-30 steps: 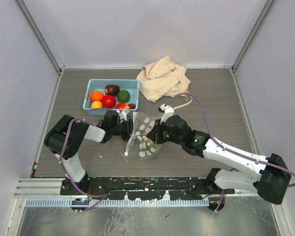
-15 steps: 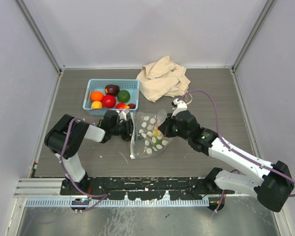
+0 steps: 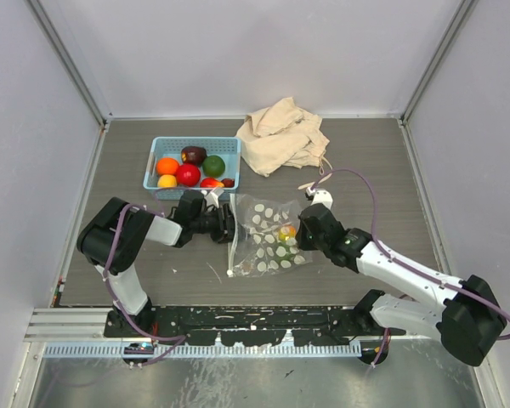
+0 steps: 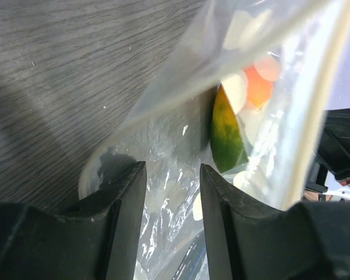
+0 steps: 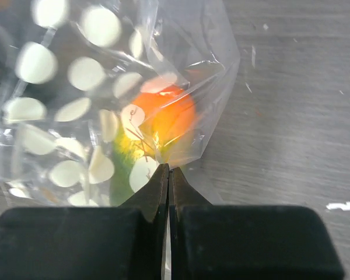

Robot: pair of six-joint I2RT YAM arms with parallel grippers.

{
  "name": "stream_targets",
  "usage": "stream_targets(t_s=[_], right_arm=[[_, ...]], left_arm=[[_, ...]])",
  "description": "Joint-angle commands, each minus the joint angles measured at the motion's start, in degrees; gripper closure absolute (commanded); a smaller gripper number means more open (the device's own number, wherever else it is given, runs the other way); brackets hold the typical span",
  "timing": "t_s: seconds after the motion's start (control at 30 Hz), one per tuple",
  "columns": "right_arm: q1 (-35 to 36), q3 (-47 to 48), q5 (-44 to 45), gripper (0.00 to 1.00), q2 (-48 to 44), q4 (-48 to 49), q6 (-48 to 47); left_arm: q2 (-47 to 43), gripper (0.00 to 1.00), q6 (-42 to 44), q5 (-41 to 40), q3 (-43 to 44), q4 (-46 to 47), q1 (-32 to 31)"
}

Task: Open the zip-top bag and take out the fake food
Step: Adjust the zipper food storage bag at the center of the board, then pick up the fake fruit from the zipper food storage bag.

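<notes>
**Task state, read from your side of the table outward.**

Nearest you, the zip-top bag (image 3: 263,242) lies flat on the table (image 3: 382,187) between the two grippers. Its white zip strip (image 3: 232,238) runs along the edge facing the left arm.

The left gripper (image 4: 172,175) sits at that zip edge with its jaws apart. Clear film shows in the gap, but nothing is pinched there. The right gripper (image 5: 168,175) has its jaws pressed together on a fold of film at the bag's opposite end, just beside the contents.

Inside the bag you can see fake food (image 5: 163,119): a rounded piece shading from orange to yellow, with green below it, lodged toward the right gripper's end. The left wrist view shows that the zip is parted.

On this evidence, removal is not done. At least this piece has to come out.

Farther off, behind the left gripper, the blue basket (image 3: 195,140) holds loose pieces (image 3: 188,175) in orange, yellow, red, green and dark maroon. All of them sit within its walls.

Farthest, toward the far edge of the table, the beige cloth bag (image 3: 282,136) lies crumpled, near the basket but not touching it. Its contents, if any, are hidden.
</notes>
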Motion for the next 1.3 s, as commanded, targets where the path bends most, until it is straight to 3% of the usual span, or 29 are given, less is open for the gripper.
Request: stream_targets(t_s=[0.0, 0.17, 0.2, 0.33, 0.4, 0.53, 0.6, 0.7, 0.73, 0.93, 1.27], right_arm=[[0.3, 0.5, 4.5, 0.9, -0.1, -3.3, 0.5], [0.5, 3.8, 4.6, 0.54, -4.2, -4.9, -2.7], [0.4, 4.4, 5.3, 0.5, -5.8, -5.3, -3.4], [0.4, 8.0, 9.2, 0.49, -9.0, -9.9, -5.8], [0.6, 8.4, 9.5, 0.49, -9.7, -10.3, -7.4], [0.7, 6.2, 1.3, 0.55, -7.8, -4.1, -10.3], [0.7, 5.7, 0.2, 0.66, -3.2, -3.5, -10.3], [0.7, 5.1, 1.5, 0.9, 1.9, -3.7, -8.9], [0.7, 5.2, 2.8, 0.94, 3.1, -4.5, -8.4], [0.6, 4.6, 3.3, 0.97, 10.6, -5.5, -8.6], [0.7, 1.6, -9.5, 0.95, 18.3, 8.5, -9.7]], left_arm=[[0.0, 0.55, 0.0, -0.5, -0.4, 2.2, 0.3], [-1.5, 0.5, -0.3, -0.2, -0.7, 2.2, 0.3], [-1.7, 0.5, -0.2, -0.2, -0.7, 2.0, 0.3], [-2.0, 0.5, -0.2, 0.1, -0.6, 1.8, 0.3], [-2.2, 0.5, -0.2, 0.1, -0.6, 1.8, 0.3], [-2.5, 0.5, -0.2, 0.3, -0.8, 1.8, 0.3], [-2.5, 0.5, -0.1, 0.4, -0.9, 1.8, 0.3], [-2.6, 0.5, 0.0, 0.6, -1.1, 1.8, 0.3], [-2.7, 0.5, 0.0, 0.6, -1.2, 1.8, 0.3], [-2.5, 0.5, 0.5, 1.8, -0.8, 1.9, 0.2], [-2.1, 0.42, 0.9, 3.0, -1.0, 2.0, -1.1]])
